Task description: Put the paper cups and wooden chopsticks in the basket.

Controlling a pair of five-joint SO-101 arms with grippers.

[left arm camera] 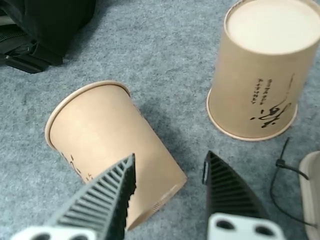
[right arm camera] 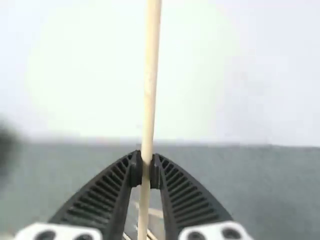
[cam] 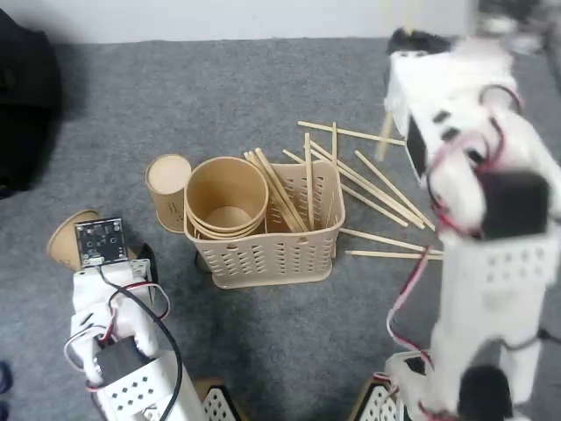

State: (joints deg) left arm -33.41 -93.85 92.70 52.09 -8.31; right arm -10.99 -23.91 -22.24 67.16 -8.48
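A beige slotted basket [cam: 263,254] holds several stacked paper cups [cam: 226,206] and several wooden chopsticks [cam: 289,189]. More chopsticks [cam: 381,189] lie fanned on the carpet to its right. One paper cup [cam: 168,189] [left arm camera: 260,75] stands upside down by the basket's left side. Another paper cup [cam: 66,237] [left arm camera: 110,145] lies on its side further left. My left gripper [left arm camera: 170,165] [cam: 131,256] hovers open just over the lying cup's base end, one finger above it. My right gripper [right arm camera: 145,170] [cam: 405,53] is raised high at the back right, shut on an upright chopstick [right arm camera: 151,75].
A black bag [cam: 26,96] [left arm camera: 45,25] lies at the far left on the grey carpet. The basket's rim [left arm camera: 312,190] shows near the left gripper. Open carpet lies in front of the basket.
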